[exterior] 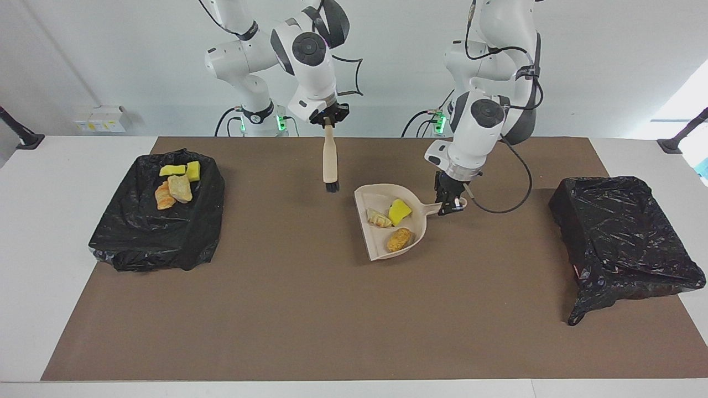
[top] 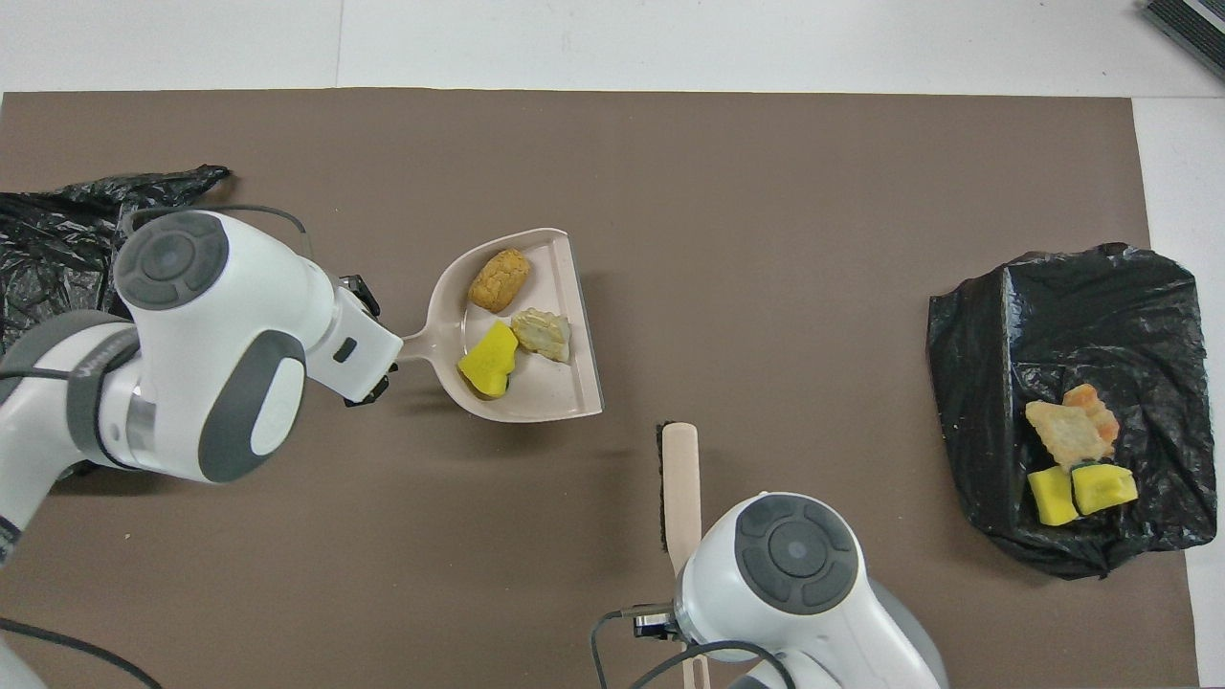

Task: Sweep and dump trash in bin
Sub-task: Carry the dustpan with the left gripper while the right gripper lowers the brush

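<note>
Now the left gripper [exterior: 451, 202], arm bent steeply down, pinches the handle of the dustpan [exterior: 369, 232], which carries three trash chunks [exterior: 399, 211]. Meanwhile the right gripper [exterior: 328, 118] clamps the brush [exterior: 330, 161], hanging bristles-down over the mat. Four more chunks [exterior: 178, 181] lie in the bin [exterior: 138, 232] at the right arm's end.

— You see the dustpan [exterior: 374, 243]? It is beige, and it carries one bright yellow piece [exterior: 399, 211], one pale beige lump [exterior: 379, 218] and one golden-brown lump [exterior: 399, 239].

— Yes. And your bins?

— Both bin liners [exterior: 160, 232] [exterior: 619, 232] are glossy black. The mat [exterior: 310, 309] is plain brown, the brush handle [exterior: 330, 160] pale wood with black bristles [exterior: 332, 187].
</note>
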Available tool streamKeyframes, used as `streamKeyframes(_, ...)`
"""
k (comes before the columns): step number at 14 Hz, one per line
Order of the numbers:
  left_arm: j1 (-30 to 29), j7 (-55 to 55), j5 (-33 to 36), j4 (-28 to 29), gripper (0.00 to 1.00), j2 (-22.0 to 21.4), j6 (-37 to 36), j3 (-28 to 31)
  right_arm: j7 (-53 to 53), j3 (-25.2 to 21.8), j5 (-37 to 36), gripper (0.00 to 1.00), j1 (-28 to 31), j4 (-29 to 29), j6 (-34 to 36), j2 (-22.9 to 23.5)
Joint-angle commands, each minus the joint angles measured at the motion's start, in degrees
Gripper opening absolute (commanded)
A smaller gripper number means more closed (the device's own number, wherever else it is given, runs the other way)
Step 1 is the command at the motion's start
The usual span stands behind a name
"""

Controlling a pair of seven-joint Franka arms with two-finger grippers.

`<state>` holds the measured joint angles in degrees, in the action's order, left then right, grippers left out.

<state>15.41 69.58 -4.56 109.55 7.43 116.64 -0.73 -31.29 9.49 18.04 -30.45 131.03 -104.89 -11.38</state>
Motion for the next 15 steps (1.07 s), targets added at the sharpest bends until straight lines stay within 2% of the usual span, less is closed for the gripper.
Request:
streamKeyframes(1,-5.9,8.3,-0.6,-7.6,0.00,2.5,-4.1,-0.4,-1.7,0.1,1.1,0.00,-1.7,2.0,-3.0,1.3)
streamKeyframes(3,-10.6,12.4,-0.4,-11.5,0.00,3.4,-6.7,-0.4,-3.9,0.1,1.1,0.00,-3.5,2.1,-4.1,3.2)
streamKeyframes(6,-16.2,20.4,-0.4,-20.8,0.00,7.6,-14.6,-0.4,-5.9,0.1,1.1,0.00,-5.9,2.7,-6.5,5.4)
streamKeyframes(9,-21.8,27.9,0.4,-22.3,0.00,8.4,-15.9,-0.4,-7.2,0.1,1.1,0.00,-8.0,3.6,-10.7,7.3)
streamKeyframes(15,-36.1,42.6,0.9,-27.5,0.00,10.8,-15.9,-0.1,-6.7,0.0,1.1,0.00,-7.5,4.5,-12.3,8.3)
